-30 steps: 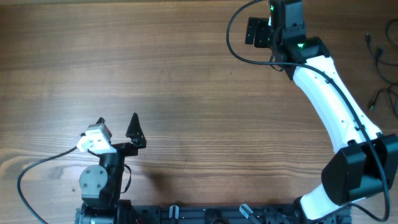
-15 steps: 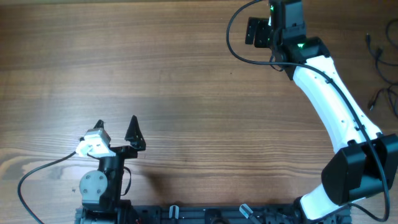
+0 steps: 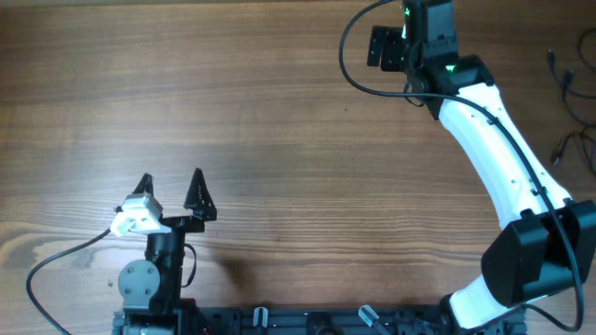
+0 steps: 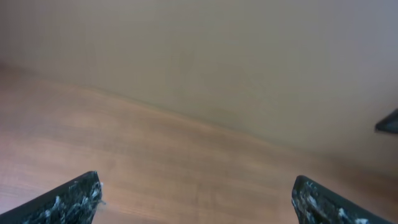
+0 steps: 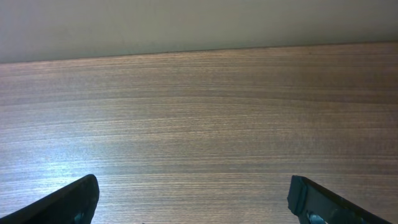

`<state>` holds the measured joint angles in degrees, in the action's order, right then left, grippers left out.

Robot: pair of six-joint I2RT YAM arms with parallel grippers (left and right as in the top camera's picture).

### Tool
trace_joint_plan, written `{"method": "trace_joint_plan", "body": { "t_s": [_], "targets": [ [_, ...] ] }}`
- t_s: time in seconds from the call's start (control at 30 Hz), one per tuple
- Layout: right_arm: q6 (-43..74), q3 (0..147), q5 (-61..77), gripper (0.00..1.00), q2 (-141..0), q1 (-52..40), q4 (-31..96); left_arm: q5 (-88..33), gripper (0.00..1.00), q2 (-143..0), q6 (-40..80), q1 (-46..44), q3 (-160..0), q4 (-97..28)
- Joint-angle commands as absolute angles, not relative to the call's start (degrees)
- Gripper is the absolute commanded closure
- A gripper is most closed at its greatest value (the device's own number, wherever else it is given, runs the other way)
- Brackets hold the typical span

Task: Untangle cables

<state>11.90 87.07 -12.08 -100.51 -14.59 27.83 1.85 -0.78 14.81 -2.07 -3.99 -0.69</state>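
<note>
Cords (image 3: 565,79), thin, black and flexible, lie in loose strands at the brown wooden table's (image 3: 279,102) right edge in the overhead view, well apart from the left gripper (image 3: 170,177), its fingers spread. Left wrist view: black fingers wide apart above the wood. Right wrist view: right gripper (image 5: 193,186) equally spread over the tabletop.

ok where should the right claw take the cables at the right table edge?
Probably the lower free strand end of the cables: it lies flat, apart from the other strands. Come down from above with the right claw, which is open, fingers across the strand.
</note>
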Motion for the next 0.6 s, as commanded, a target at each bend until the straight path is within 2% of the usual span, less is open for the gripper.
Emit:
{"method": "trace_joint_plan", "body": {
  "t_s": [0.0, 0.57],
  "targets": [
    [12.0, 86.9, -13.0, 0.00, -101.1, -14.8, 27.7, -0.4, 0.00, -0.2, 15.5, -1.5, -0.3, 2.1],
    [12.0, 86.9, -13.1, 0.00, -101.1, -14.8, 27.7, -1.3, 0.00, -0.2, 15.4, -1.5, -0.3, -4.4]
  ]
}}
